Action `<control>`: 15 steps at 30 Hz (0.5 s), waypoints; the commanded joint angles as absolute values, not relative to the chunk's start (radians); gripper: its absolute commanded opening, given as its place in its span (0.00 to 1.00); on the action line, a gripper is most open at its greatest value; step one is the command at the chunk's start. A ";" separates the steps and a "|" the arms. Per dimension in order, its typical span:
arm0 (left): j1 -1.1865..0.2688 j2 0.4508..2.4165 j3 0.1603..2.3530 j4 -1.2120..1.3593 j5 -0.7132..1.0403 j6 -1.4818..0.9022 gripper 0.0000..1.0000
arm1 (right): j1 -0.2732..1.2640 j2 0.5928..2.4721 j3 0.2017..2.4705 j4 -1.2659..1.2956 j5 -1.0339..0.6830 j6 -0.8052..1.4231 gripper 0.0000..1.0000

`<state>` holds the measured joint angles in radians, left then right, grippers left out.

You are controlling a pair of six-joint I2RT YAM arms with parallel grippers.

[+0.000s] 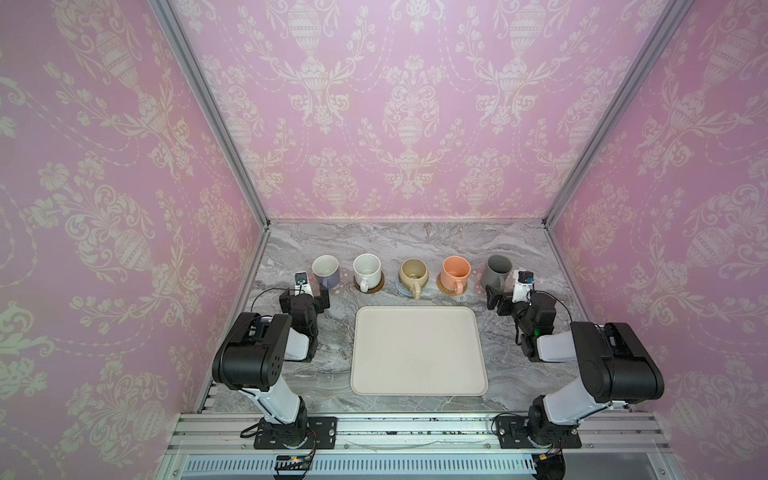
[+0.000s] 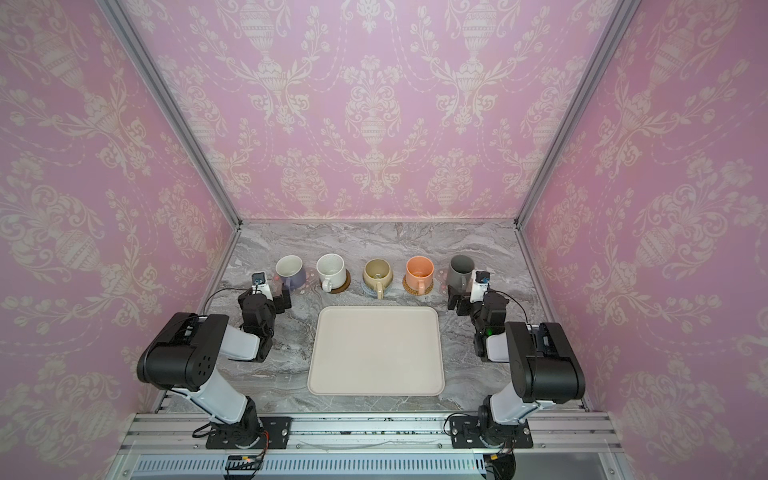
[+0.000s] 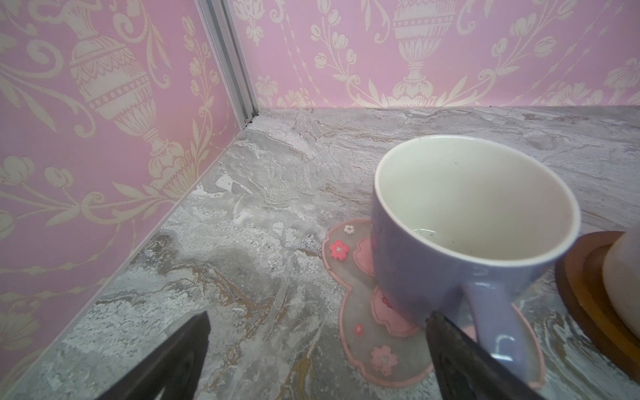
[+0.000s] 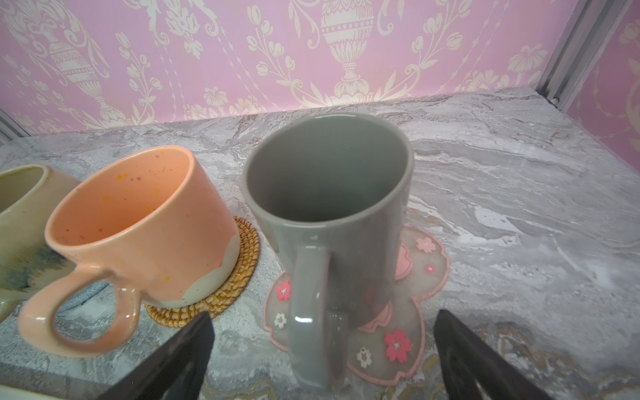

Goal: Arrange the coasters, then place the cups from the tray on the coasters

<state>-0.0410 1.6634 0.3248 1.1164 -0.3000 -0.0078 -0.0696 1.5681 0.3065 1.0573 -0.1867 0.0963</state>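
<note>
Right wrist view: glossy grey mug point(image 4: 329, 214) on petal-shaped coaster point(image 4: 427, 266); left gripper point(image 3: 320, 313), right gripper point(image 4: 323, 313) gape empty.

A white-lined lavender ceramic mug point(image 3: 467, 225) stands upright on a translucent pink flower-shaped coaster point(image 3: 381, 349). Just beside the mug, a brown wooden disc coaster point(image 3: 585, 294) bears a white cup point(image 3: 623, 287). The left gripper point(image 3: 320, 318) gapes wide, one dark finger by the mug's handle, the other well apart.
</note>
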 commanded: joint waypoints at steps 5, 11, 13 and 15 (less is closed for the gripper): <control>-0.034 1.648 0.328 1.093 -0.298 -0.002 0.99 | -0.064 1.558 0.322 1.050 -0.186 0.076 1.00; -0.035 1.648 0.329 1.093 -0.298 -0.002 0.99 | -0.031 1.550 0.355 0.975 -0.114 0.059 1.00; -0.034 1.648 0.329 1.093 -0.298 -0.002 0.99 | -0.008 1.547 0.365 0.949 -0.065 0.044 1.00; -0.035 1.648 0.328 1.093 -0.298 -0.002 0.99 | -0.007 1.548 0.358 0.963 -0.065 0.044 1.00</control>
<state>-0.0410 1.6634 0.3248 1.1160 -0.3000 -0.0078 -0.0162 1.5673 0.3435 0.9939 -0.1165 0.0734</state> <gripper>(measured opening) 0.993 0.998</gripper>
